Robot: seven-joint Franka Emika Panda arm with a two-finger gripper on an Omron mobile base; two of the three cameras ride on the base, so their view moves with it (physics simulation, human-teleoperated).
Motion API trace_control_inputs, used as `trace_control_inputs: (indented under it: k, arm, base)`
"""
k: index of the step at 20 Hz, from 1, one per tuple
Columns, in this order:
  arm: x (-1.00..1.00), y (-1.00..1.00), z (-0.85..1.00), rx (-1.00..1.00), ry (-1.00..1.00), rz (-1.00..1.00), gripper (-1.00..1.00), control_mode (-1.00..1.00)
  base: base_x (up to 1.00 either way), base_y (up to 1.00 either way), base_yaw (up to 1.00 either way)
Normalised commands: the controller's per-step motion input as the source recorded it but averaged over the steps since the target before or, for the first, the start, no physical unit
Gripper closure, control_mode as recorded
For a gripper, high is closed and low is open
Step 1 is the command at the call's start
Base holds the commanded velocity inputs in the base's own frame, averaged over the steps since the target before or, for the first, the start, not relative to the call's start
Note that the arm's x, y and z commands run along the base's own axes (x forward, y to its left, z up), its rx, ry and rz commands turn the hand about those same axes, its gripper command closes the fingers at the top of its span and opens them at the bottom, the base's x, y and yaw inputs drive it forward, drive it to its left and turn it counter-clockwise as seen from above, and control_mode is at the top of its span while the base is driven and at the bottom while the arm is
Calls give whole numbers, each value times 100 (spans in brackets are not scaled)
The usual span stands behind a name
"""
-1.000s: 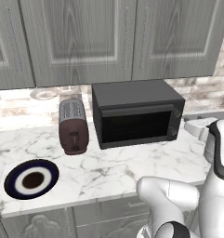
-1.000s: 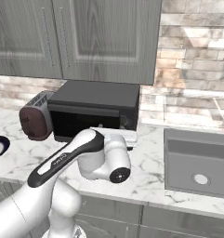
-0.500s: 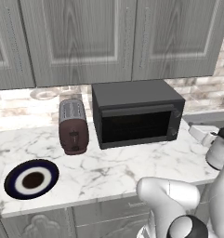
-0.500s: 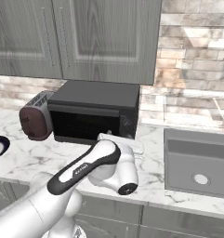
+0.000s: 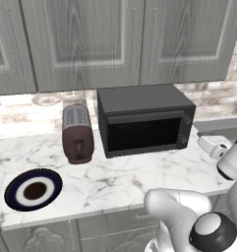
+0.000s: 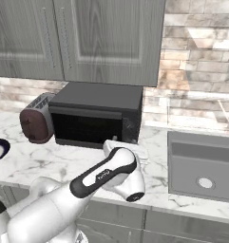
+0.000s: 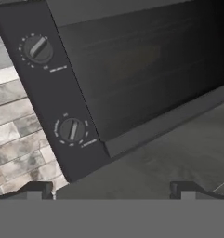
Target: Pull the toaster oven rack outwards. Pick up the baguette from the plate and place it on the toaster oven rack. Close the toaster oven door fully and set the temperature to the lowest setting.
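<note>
Hand view: unreadable tick marks around two toaster oven (image 7: 132,79) knobs (image 7: 71,130).

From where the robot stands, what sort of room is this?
A kitchen, apparently a rendered one. A black toaster oven and a maroon slot toaster stand on a marble counter beneath grey wall cabinets, and a sink is set into the counter further along.

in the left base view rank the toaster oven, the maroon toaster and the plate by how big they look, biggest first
1. The toaster oven, clearly the largest.
2 and 3. The maroon toaster and the plate cover similar areas; the plate sits nearer the camera, so I won't rank those two.
</note>
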Motion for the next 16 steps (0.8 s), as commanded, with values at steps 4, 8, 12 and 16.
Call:
trace_control_inputs:
  k: [4,8,12,16]
  arm:
    - [49,0,0,0,0,0,-100,-100]
    - [48,0,0,0,0,0,-100,-100]
    - [12,0,-1,0,-5,0,-100,-100]
    - [6,0,-3,0,-8,0,-100,-100]
  base:
    - [0,0,0]
    - [0,0,0]
    - [0,0,0]
    - [0,0,0]
